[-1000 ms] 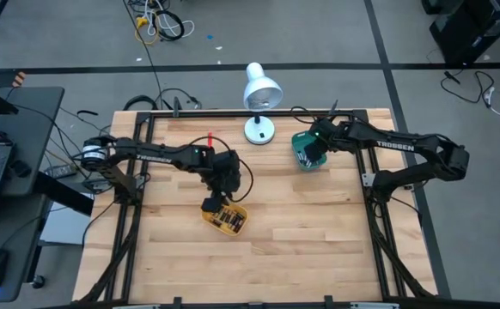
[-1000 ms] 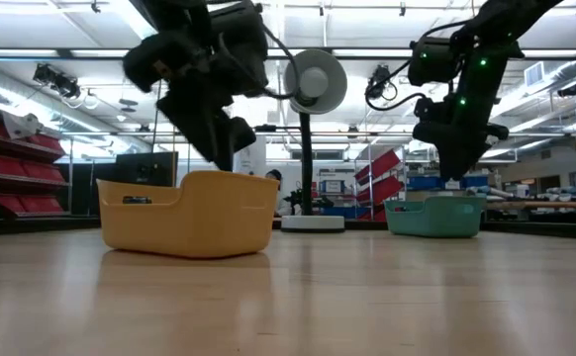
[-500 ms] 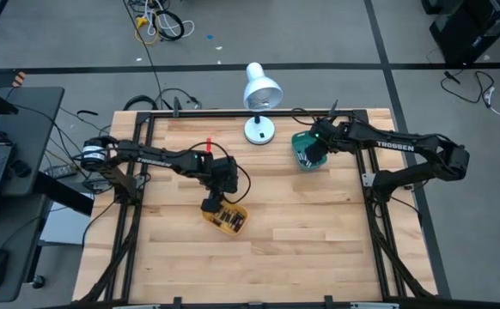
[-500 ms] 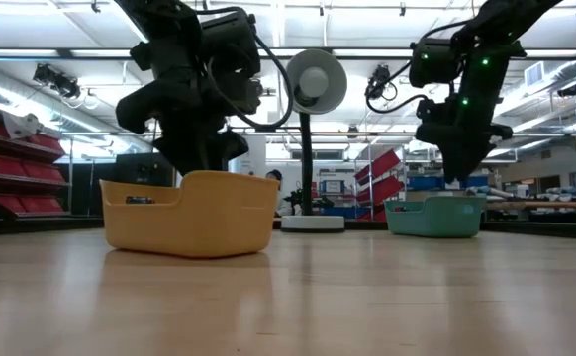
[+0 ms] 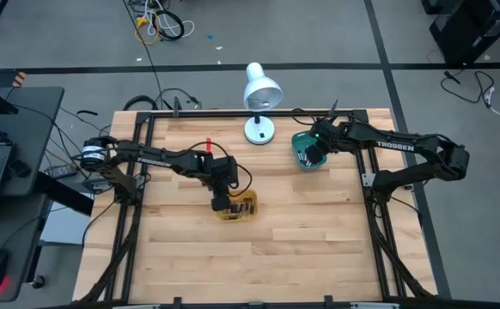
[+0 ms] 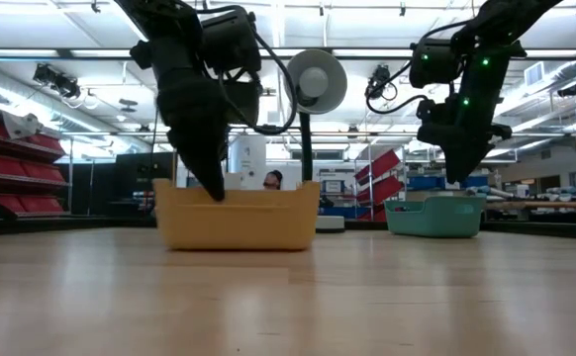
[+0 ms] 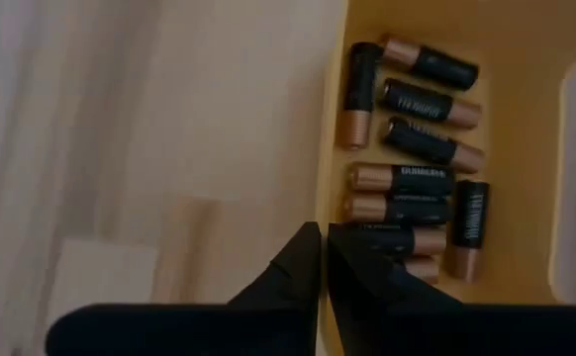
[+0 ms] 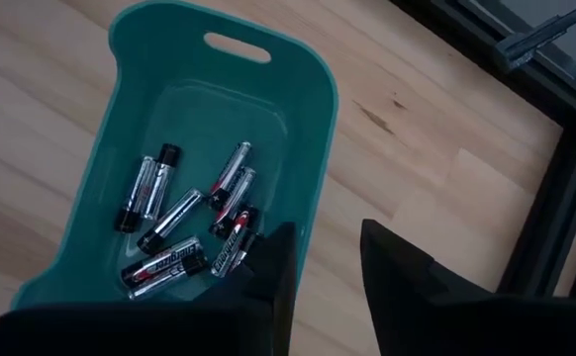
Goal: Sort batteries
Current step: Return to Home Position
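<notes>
Watching left gripper [image 7: 324, 229]: fingers [image 7: 293, 272] pinched on yellow tray [image 5: 248, 209] wall, well off worktop [image 5: 319, 249] edges, copper-top batteries [image 7: 412, 178] inside. Homing without release could drag or tip it. Right gripper [image 8: 326, 229] fingers [image 8: 397, 269] apart over teal tray [image 8: 105, 148] of silver batteries [image 8: 169, 265], near back edge.

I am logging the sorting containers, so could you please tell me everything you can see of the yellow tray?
The yellow tray is a small, smooth bin that looks like plastic, with rounded corners and a low upright wall. It stands level on the wooden table, near its middle. Inside, about nine copper-and-black batteries lie flat on its floor, most of them side by side and two crosswise. The left gripper reaches down over one side and pinches the tray's wall between its fingers. Apart from the table, the batteries and that gripper, nothing else touches it.
</notes>
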You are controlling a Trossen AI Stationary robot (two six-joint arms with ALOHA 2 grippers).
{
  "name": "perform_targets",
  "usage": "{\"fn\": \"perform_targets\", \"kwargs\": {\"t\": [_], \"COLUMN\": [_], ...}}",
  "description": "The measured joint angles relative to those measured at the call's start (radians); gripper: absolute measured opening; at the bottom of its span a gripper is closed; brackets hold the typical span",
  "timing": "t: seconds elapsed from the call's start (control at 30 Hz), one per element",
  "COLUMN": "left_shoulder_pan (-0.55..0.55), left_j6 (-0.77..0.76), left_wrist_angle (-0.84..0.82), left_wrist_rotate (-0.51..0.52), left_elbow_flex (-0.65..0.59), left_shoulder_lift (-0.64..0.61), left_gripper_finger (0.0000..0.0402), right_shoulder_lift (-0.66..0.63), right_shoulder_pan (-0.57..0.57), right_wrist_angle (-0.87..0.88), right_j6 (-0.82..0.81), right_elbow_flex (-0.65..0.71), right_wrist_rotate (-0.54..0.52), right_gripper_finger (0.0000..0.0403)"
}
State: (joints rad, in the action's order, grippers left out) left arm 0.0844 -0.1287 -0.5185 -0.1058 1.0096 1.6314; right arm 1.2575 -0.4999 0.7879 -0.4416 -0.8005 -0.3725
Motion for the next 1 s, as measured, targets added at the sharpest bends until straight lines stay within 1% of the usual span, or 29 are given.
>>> {"fn": "perform_targets", "kwargs": {"t": [0.13, 0.27, 0.33, 0.47, 0.6, 0.67, 0.73, 0.8, 0.93, 1.0], "left_shoulder_pan": [0.001, 0.001, -0.004, -0.021, -0.035, -0.035, -0.035, -0.035, -0.035, -0.035], "left_j6": [-0.252, -0.526, -0.645, -0.82, -0.982, -1.065, -1.129, -1.137, -1.145, -1.178], "left_wrist_angle": [-0.022, -0.054, -0.053, -0.032, -0.018, -0.015, -0.005, 0.016, 0.062, 0.089], "left_wrist_rotate": [0.08, 0.136, 0.149, 0.19, 0.254, 0.273, 0.276, 0.277, 0.276, 0.275], "left_elbow_flex": [0.0, 0.0, 0.0, 0.001, 0.001, 0.001, 0.001, 0.0, 0.0, 0.0], "left_shoulder_lift": [0.0, -0.001, -0.002, -0.002, -0.002, -0.001, 0.0, 0.0, 0.0, 0.0], "left_gripper_finger": [0.0043, 0.0038, 0.0032, 0.0026, 0.0027, 0.0028, 0.003, 0.003, 0.003, 0.003], "right_shoulder_lift": [0.0, 0.0, 0.0, 0.0, 0.0, 0.0, 0.0, 0.0, 0.0, 0.0], "right_shoulder_pan": [0.0, -0.001, -0.013, -0.064, -0.128, -0.159, -0.18, -0.186, -0.176, -0.174], "right_wrist_angle": [0.0, 0.0, 0.0, 0.015, 0.05, 0.057, 0.057, 0.057, 0.055, 0.045], "right_j6": [0.0, -0.029, -0.061, -0.081, -0.081, -0.072, -0.052, -0.029, -0.009, -0.007], "right_elbow_flex": [0.0, 0.0, 0.0, 0.0, 0.0, 0.0, 0.0, 0.0, 0.0, 0.0], "right_wrist_rotate": [0.0, 0.004, 0.029, 0.106, 0.118, 0.154, 0.207, 0.242, 0.259, 0.269], "right_gripper_finger": [0.0095, 0.0094, 0.0094, 0.0094, 0.0094, 0.0094, 0.0093, 0.0092, 0.0091, 0.0091]}}
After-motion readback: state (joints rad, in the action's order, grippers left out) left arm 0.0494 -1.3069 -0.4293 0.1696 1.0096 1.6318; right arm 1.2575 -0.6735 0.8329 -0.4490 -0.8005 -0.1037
